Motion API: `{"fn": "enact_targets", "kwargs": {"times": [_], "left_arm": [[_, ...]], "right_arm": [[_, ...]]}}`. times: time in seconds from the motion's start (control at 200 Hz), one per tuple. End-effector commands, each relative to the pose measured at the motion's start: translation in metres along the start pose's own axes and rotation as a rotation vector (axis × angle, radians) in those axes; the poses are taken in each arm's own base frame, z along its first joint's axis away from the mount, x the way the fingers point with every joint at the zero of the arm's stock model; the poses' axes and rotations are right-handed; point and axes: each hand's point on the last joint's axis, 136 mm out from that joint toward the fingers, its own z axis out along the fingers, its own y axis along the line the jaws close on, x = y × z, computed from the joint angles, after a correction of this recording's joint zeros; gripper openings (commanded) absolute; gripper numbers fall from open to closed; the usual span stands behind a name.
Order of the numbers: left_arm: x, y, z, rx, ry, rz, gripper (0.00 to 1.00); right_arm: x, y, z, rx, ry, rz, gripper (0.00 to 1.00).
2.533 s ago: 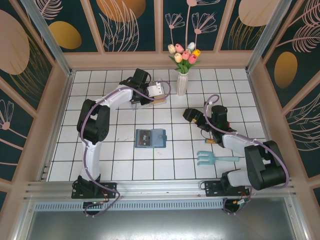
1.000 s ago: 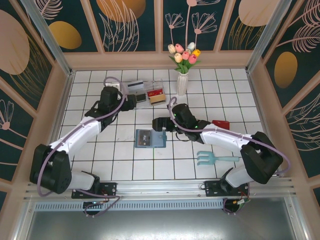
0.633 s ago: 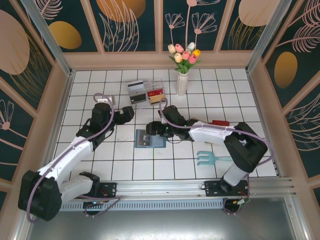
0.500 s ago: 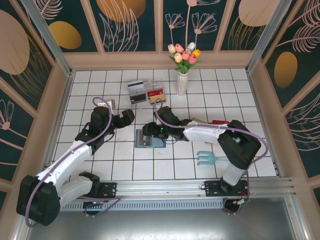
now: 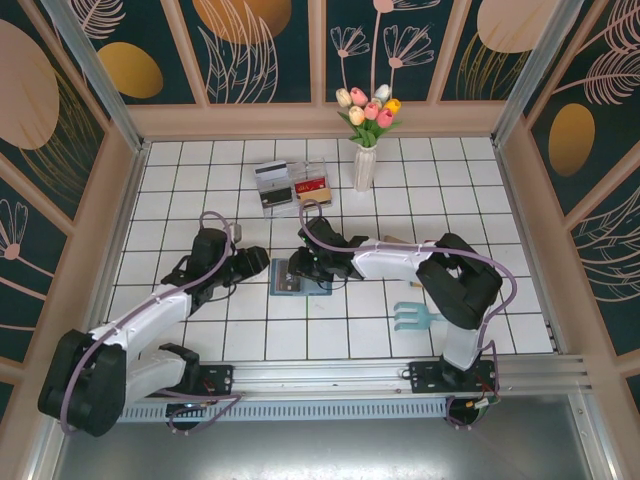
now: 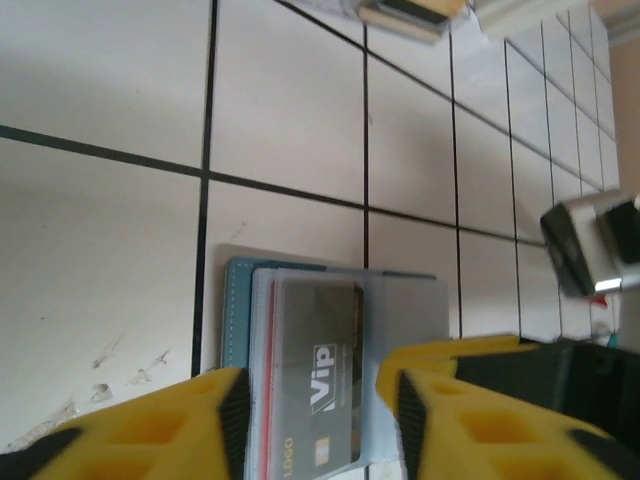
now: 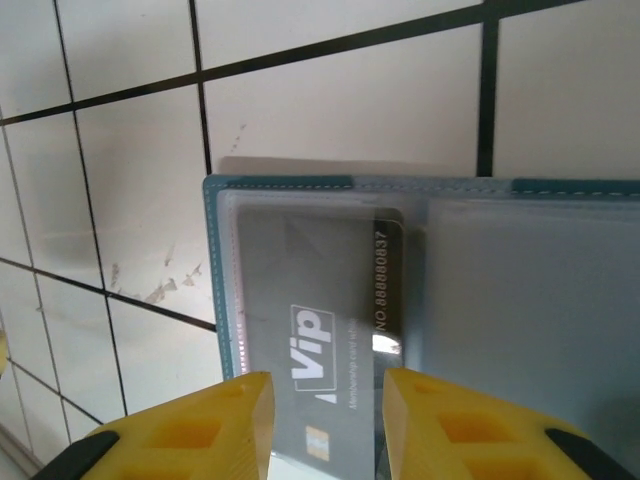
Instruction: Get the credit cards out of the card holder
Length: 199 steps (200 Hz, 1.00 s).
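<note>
The teal card holder lies open and flat on the white tiles. Its left clear pocket holds a grey "VIP" credit card with a red edge showing behind it. My left gripper has come in from the left. In the left wrist view its yellow fingers stand partly apart on either side of that card, clamping nothing. My right gripper is over the holder's far edge. In the right wrist view the card and holder show through the gap between its fingers.
A clear two-compartment tray at the back holds a grey card and a red card. A white vase of tulips stands right of it. A light-blue hand rake lies at the front right, by the right arm's base.
Both arms have closed in on the card holder, the left from near the tray, the right sweeping leftward. The right jaws have narrowed from wide open; the left jaws have widened from nearly shut.
</note>
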Motion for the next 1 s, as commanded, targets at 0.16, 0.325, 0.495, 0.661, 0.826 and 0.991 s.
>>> {"fn": "enact_targets", "kwargs": {"times": [0.16,0.325,0.495,0.661,0.826,0.991], "left_arm": [[0.016,-0.005,0.016,0.061,0.074,-0.017,0.27],[0.024,-0.004,0.026,0.053,0.114,-0.007,0.23],[0.029,0.002,0.035,0.023,0.129,-0.006,0.20],[0.033,0.010,0.041,0.000,0.140,-0.013,0.11],[0.037,0.011,0.045,0.003,0.154,-0.019,0.04],[0.039,0.015,0.046,-0.015,0.160,-0.019,0.00]], "right_arm": [[0.001,-0.004,0.008,0.047,0.010,0.010,0.29],[0.001,-0.006,0.010,0.054,0.016,0.006,0.27],[0.000,-0.010,0.012,0.067,0.020,0.002,0.26],[0.001,-0.013,0.014,0.071,0.028,-0.006,0.26],[0.002,-0.014,0.016,0.071,0.036,-0.010,0.23],[0.002,-0.015,0.018,0.067,0.043,-0.014,0.21]]}}
